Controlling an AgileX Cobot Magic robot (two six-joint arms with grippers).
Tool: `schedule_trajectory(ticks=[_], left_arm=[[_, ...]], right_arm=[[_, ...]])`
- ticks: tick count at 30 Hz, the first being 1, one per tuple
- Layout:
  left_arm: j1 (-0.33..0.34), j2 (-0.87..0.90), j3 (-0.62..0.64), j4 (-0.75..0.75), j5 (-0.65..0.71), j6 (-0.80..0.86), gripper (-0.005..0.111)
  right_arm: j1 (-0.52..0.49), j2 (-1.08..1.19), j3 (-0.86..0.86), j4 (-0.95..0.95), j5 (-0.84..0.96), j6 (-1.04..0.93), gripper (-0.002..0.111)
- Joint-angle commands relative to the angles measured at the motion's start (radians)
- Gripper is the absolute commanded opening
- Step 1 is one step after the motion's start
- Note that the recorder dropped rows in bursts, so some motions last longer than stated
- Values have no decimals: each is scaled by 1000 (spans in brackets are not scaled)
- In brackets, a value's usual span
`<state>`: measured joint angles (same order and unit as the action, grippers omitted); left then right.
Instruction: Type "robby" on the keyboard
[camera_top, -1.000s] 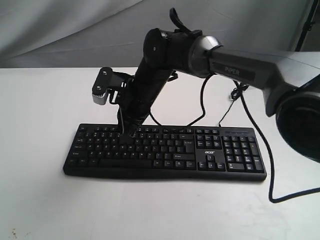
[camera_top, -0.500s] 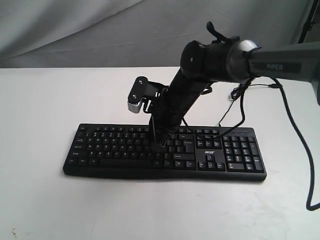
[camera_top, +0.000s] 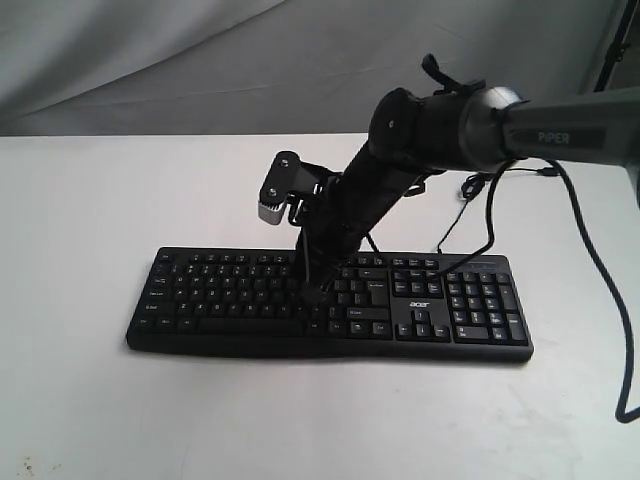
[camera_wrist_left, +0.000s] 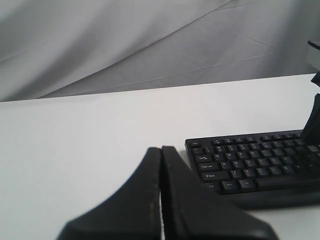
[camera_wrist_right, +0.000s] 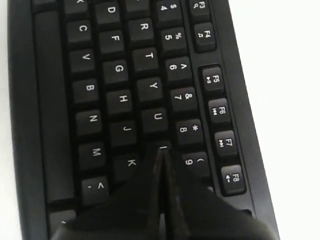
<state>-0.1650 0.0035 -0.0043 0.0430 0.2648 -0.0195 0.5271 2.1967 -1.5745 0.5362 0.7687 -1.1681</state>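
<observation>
Wide black plastic keyboard (camera_top: 220, 295) with white legends lies flat at the middle of the white table (camera_top: 90, 200). Right pincer (camera_wrist_right: 161, 151) clenched and empty, tip at the key just past U, apparently touching it. Left pincer (camera_wrist_left: 161, 155) clenched and empty, apart from the keyboard's end.

White table (camera_top: 80, 400) fills lower 2/3 of ext. view, w/ a few tiny dark specks (camera_top: 25, 466) at bottom-left corner. Grey wrinkled cloth backdrop (camera_top: 150, 60) across top, folds running diagonally. Thin dark bar (camera_top: 612, 45) at upper right.
</observation>
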Motion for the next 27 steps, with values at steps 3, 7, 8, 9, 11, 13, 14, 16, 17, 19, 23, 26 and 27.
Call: schedule_trajectory(ticks=[3,7,8,9,11,13,14,16,17,19,23,26,27], left_arm=[[-6,-3,4,5,-5,-3,0],[-6,-3,4,5,-5,-3,0],[-6,-3,4,5,-5,-3,0],[-6,-3,4,5,-5,-3,0],[-6,-3,4,5,-5,-3,0],[-6,-3,4,5,-5,-3,0],[-6,-3,4,5,-5,-3,0],[-6,-3,4,5,-5,-3,0],[-6,-3,4,5,-5,-3,0],[-6,-3,4,5,-5,-3,0],[-6,-3,4,5,-5,-3,0],[-6,-3,4,5,-5,-3,0],[-6,-3,4,5,-5,-3,0]], right_arm=[[-4,13,7,6,-18,-12,0],[-4,13,7,-5,-20,-10,0],[-5,13,7,-14,-20,-3,0],[-5,13,7,-15,-20,-1,0],[-5,13,7,-22,-20,6,0],[-5,13,7,-28,-20,10,0],[-5,13,7,-33,-20,18,0],[-5,15,7,-38,-20,20,0],[-5,15,7,-37,-18,24,0],[-5,15,7,-37,-18,24,0],[-5,17,7,-38,-14,24,0],[-5,17,7,-40,-5,24,0],[-5,17,7,-40,-5,24,0]])
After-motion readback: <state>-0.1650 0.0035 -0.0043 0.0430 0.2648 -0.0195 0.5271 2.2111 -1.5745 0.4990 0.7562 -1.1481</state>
